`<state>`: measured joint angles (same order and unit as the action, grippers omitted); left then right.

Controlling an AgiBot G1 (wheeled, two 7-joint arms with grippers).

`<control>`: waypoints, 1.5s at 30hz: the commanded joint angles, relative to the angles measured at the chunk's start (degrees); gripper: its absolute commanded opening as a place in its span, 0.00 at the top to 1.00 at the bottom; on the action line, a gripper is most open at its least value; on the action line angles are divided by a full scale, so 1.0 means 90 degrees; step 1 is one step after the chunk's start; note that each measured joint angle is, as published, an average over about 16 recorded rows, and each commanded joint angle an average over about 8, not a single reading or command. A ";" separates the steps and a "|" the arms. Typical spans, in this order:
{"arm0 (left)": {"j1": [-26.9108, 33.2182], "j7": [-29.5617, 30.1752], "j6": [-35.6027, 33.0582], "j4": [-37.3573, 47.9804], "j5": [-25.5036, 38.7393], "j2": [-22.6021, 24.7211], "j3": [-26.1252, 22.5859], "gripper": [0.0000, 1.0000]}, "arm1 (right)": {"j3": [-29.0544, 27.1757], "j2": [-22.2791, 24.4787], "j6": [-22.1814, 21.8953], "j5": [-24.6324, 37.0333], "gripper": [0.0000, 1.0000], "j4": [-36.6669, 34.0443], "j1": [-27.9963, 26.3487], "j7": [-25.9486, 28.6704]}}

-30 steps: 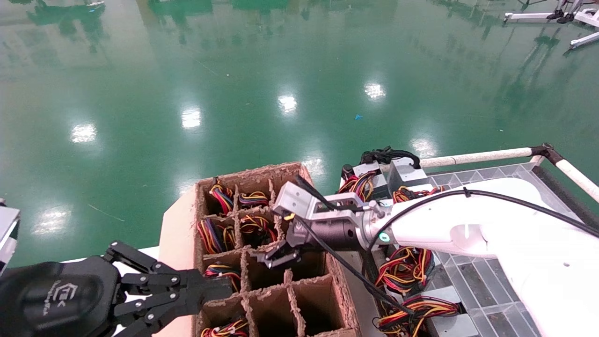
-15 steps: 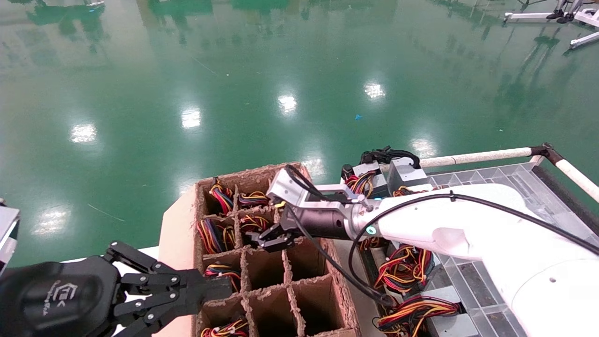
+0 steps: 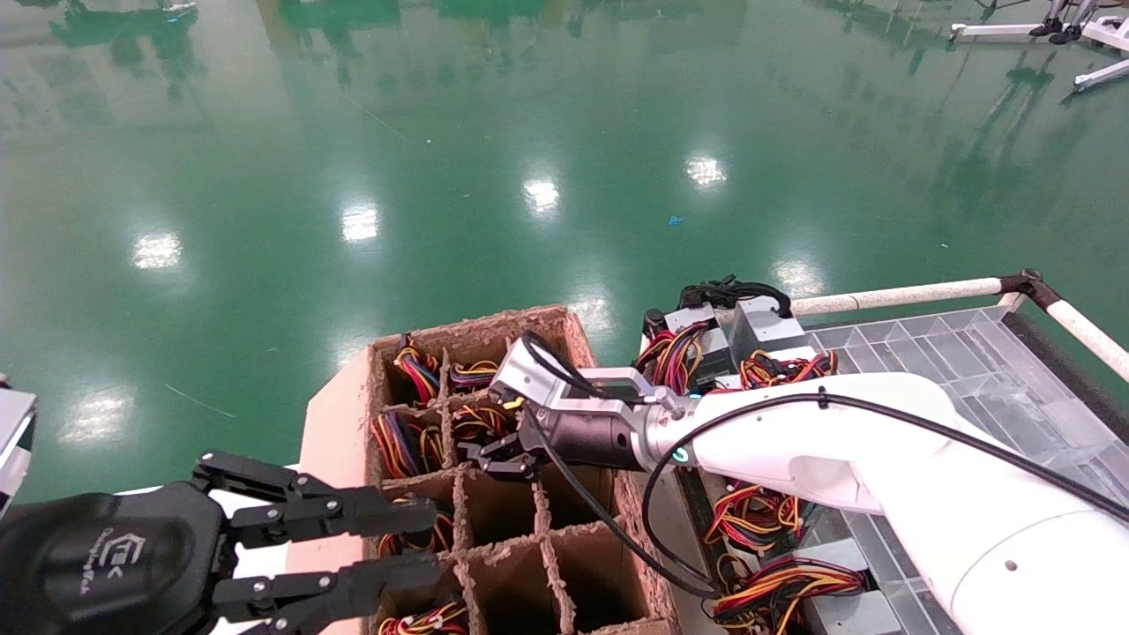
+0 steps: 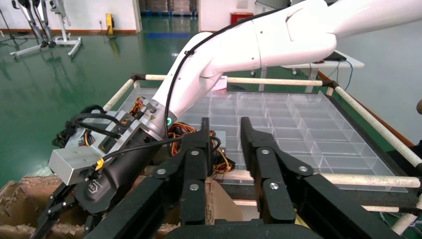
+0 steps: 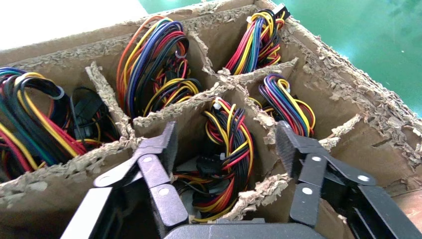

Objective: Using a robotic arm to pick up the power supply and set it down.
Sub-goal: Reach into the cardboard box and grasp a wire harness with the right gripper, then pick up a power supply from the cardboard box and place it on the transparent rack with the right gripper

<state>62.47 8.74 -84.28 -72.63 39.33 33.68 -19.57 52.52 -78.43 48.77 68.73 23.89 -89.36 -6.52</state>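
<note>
Since the earlier frames, the right gripper point(image 3: 497, 458) has shifted toward 9 o'clock over the cardboard divider box point(image 3: 338, 459), and the left gripper point(image 3: 423, 540) has spread its fingers wider.

Head view: the right gripper hangs at the box's middle row. The left gripper sits at 7 o'clock, fingers apart, holding nothing.

Left wrist view: the robotic arm point(image 4: 259, 45) reaches down to the box from 1 o'clock.

Right wrist view: the right gripper's fingers point(image 5: 159, 154) stand spread, straddling a compartment. The power supply point(image 5: 226, 159) sits inside it, wire bundle uppermost, ungripped.
</note>
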 commanded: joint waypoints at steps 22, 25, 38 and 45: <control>0.0001 -0.0001 0.0001 0.0000 -0.0002 -0.0001 -0.0002 0.00 | 0.1136 0.0014 -0.0551 -0.0957 1.00 0.0049 -0.0024 0.0156; 0.0001 -0.0001 0.0001 0.0000 -0.0002 -0.0001 -0.0003 0.00 | 0.1234 0.0020 -0.0559 -0.1070 1.00 0.0038 -0.0064 0.0147; 0.0001 -0.0002 0.0002 0.0000 -0.0003 -0.0002 -0.0004 0.00 | 0.1379 0.0082 -0.0237 -0.1608 1.00 -0.0175 -0.0452 0.0025; 0.0001 -0.0002 0.0002 0.0000 -0.0003 -0.0002 -0.0005 0.00 | 0.1229 0.0207 0.0445 -0.1987 1.00 -0.0341 -0.0837 -0.0180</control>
<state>62.48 8.72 -84.26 -72.63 39.30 33.66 -19.61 63.26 -76.09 54.09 50.52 20.99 -97.00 -8.30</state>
